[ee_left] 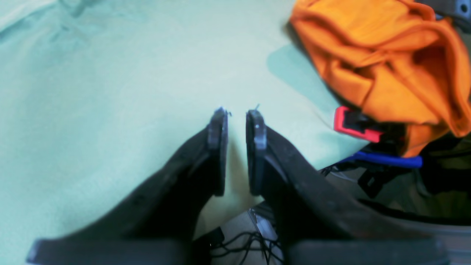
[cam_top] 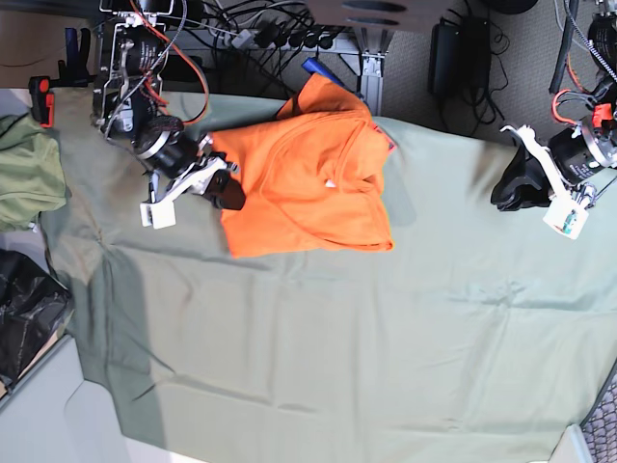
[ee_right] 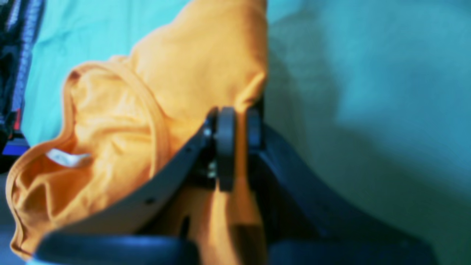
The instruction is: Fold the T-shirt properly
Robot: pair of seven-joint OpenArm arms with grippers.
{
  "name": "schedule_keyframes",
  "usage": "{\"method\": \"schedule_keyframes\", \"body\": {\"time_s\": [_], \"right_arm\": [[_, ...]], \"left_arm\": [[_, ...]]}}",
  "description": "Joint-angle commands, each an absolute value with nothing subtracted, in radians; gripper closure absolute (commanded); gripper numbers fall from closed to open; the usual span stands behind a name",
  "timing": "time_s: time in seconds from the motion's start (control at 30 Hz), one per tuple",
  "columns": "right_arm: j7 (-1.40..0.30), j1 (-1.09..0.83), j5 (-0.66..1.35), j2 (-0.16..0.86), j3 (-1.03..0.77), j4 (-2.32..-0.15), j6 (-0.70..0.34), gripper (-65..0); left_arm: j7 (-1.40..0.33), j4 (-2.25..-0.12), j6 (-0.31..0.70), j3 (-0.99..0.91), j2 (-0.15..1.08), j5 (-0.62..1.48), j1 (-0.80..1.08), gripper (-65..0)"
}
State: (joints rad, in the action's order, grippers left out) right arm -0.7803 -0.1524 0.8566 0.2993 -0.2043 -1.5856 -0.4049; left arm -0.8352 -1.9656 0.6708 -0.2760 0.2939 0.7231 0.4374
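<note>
Left wrist view: the left gripper (ee_left: 236, 112) fills the lower middle, its dark flat fingers parted by a narrow gap with nothing between them, over smooth pale cloth (ee_left: 110, 92). The shirt (ee_left: 382, 62) sits in the upper right as a rumpled orange heap with thick soft folds and a hemmed edge; a red clamp (ee_left: 355, 125) and a blue one (ee_left: 386, 160) show just under it.

Right wrist view: the right gripper (ee_right: 235, 121) is at centre, its round-edged pads pinching a fold of the shirt (ee_right: 191, 66), with fabric running down between them. The knit is matte and limp, draping to the left in loose pockets; the ribbed collar curls at lower left, with a white label (ee_right: 68, 158) inside it.

Base view: the shirt (cam_top: 308, 183) lies in the upper middle on the cloth (cam_top: 337, 347), bunched into a rough rectangle with layers overlapping unevenly. The right gripper (cam_top: 227, 188) grips its left edge; the left gripper (cam_top: 521, 183) hangs at the far right, well apart from it. An olive garment (cam_top: 29, 174) rests at the left edge.

Risks, as I judge them: a one-sided pull could drag the whole limp heap instead of opening it, the pinch may hold several layers and lock the creases in, and the cloth beneath could bunch up and shift
</note>
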Motion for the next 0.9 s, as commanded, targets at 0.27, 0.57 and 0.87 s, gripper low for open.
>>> {"method": "schedule_keyframes", "body": {"time_s": [0.27,0.57,0.87], "right_arm": [[-0.786,-0.192,0.902,0.262,-0.092,-1.602,-0.524,-33.8],[-0.813,-0.195,0.924,0.249,-0.074,-1.602,-0.524,-33.6],[-0.78,-0.2,0.87,0.245,-0.005,-1.602,-0.524,-12.9]], "left_arm": [[-0.82,-1.987,0.698,-0.281,0.302,0.74,0.435,-12.8],[-0.82,-1.987,0.698,-0.281,0.303,0.74,0.435,-12.8],[-0.82,-1.987,0.698,-0.281,0.302,0.74,0.435,-12.8]]}}
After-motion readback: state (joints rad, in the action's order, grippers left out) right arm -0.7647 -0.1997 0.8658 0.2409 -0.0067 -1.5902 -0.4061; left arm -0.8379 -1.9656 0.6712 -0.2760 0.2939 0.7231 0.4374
